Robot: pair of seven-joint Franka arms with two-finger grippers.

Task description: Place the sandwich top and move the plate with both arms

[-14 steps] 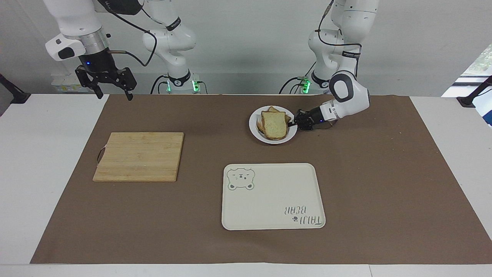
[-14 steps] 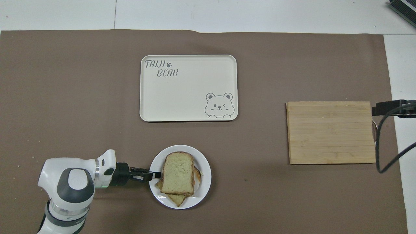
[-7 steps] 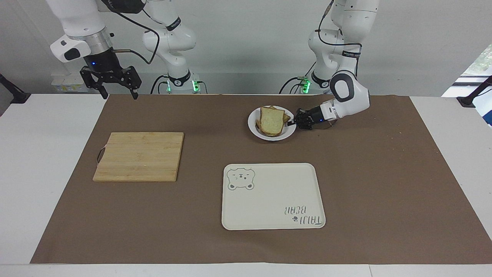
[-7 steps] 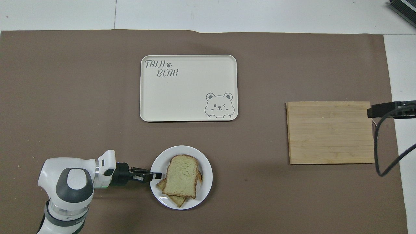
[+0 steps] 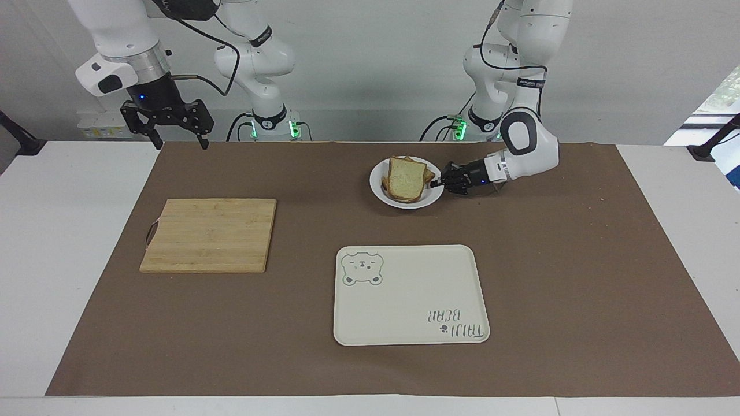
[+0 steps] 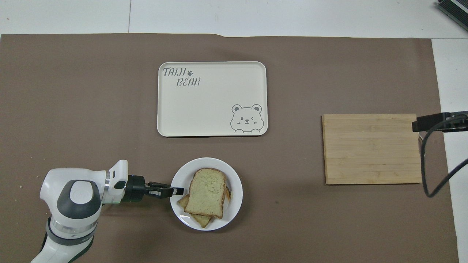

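The small white plate carries a stack of bread slices, and the sandwich top lies on that stack. My left gripper is shut on the plate's rim at the side toward the left arm's end, reaching in low and level. The plate hangs slightly tilted just above the brown mat, near the robots. My right gripper hangs open and empty, high over the mat's edge at the right arm's end of the table.
A wooden cutting board lies bare toward the right arm's end. A cream tray with a bear drawing lies farther from the robots than the plate.
The left gripper has raised the plate with the sandwich a little off the mat, and the slices have shifted on it. The right gripper has drifted slightly toward the table's middle.
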